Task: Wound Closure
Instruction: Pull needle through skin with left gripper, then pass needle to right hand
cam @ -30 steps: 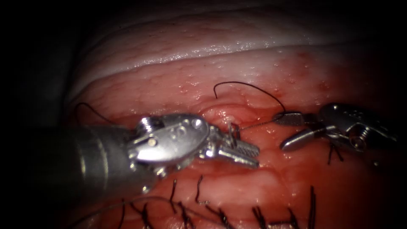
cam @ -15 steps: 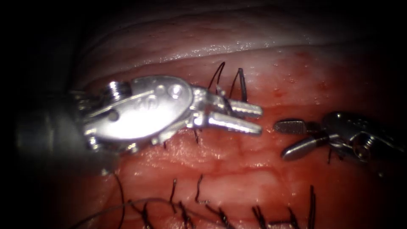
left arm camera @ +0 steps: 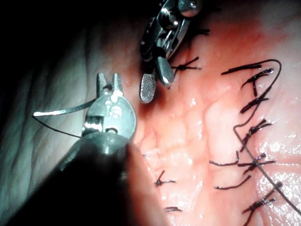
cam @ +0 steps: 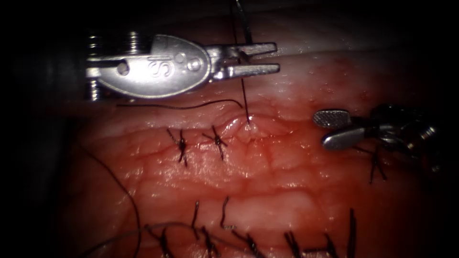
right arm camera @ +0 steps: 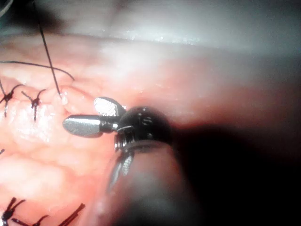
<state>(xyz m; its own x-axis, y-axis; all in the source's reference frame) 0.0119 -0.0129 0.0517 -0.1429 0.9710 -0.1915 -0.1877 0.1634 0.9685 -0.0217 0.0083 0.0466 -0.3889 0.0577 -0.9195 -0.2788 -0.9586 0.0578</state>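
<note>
My left tool (cam: 276,57) is above the cut, over the pale tissue edge, jaws shut on the needle (left arm camera: 61,111) near their base. The needle is out of the tissue. The thread (cam: 245,95) runs taut from those jaws down into a raised bite of tissue (cam: 248,125) at the cut line. In the left wrist view the left tool (left arm camera: 109,77) shows the bright needle sticking out sideways. My right tool (cam: 334,129) waits right of the bite, open and holding nothing; it also shows in the right wrist view (right arm camera: 81,114).
Two tied stitches (cam: 181,144) (cam: 217,140) sit just left of the bite. A loose thread tail (cam: 181,106) lies across the tissue under the left tool. Several stitches (cam: 248,241) line a lower cut, and slack thread (cam: 129,200) curves at the lower left.
The left tool has lifted up and away from the cut with the needle, drawing the thread up through the tissue. The right tool has stayed open in nearly the same spot.
</note>
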